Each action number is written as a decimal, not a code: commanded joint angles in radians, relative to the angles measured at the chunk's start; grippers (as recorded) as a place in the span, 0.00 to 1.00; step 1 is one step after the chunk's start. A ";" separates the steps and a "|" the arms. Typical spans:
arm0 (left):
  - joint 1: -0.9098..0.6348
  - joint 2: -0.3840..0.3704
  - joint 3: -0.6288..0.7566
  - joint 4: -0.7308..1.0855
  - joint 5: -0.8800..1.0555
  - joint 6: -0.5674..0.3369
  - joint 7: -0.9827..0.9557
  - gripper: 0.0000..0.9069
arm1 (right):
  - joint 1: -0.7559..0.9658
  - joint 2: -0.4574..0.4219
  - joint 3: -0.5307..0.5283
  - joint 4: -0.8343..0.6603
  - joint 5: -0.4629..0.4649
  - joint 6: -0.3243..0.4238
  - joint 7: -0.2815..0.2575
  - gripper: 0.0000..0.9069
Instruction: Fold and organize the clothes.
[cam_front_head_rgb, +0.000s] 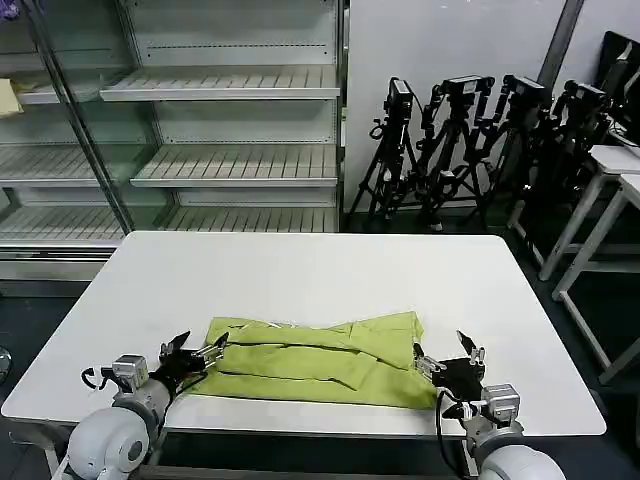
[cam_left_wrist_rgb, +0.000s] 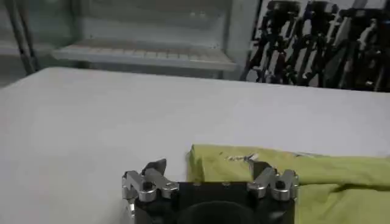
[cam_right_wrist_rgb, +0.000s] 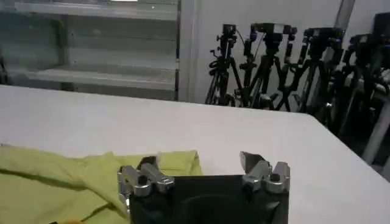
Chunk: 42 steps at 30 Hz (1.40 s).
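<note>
The clothes are one lime T-shirt (cam_front_head_rgb: 315, 358), folded into a long band that lies across the white table (cam_front_head_rgb: 300, 275) near its front edge. My left gripper (cam_front_head_rgb: 200, 346) is open at the band's left end. In the left wrist view the shirt's (cam_left_wrist_rgb: 317, 176) end lies just ahead of that gripper (cam_left_wrist_rgb: 207, 168), partly between its spread fingers. My right gripper (cam_front_head_rgb: 443, 350) is open at the band's right end. From the right wrist the shirt's (cam_right_wrist_rgb: 61, 176) corner reaches in front of one finger (cam_right_wrist_rgb: 146, 164) of the right gripper (cam_right_wrist_rgb: 198, 161). Neither gripper holds cloth.
A glass-fronted shelf unit (cam_front_head_rgb: 230, 150) stands behind the table. Several black tripods (cam_front_head_rgb: 470, 140) line the back right wall. More white tables (cam_front_head_rgb: 615, 190) stand at the right. The table's far half is bare white surface.
</note>
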 joint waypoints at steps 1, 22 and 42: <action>0.015 -0.023 0.019 0.033 -0.068 -0.029 -0.074 0.63 | -0.039 0.002 0.017 0.014 -0.011 0.011 0.000 1.00; -0.019 -0.072 0.086 0.074 -0.007 -0.090 -0.063 0.01 | -0.054 0.009 -0.002 0.001 -0.039 0.031 0.002 1.00; 0.022 0.216 -0.248 0.120 0.252 -0.024 0.066 0.01 | -0.030 0.016 -0.053 -0.022 -0.067 0.042 0.003 1.00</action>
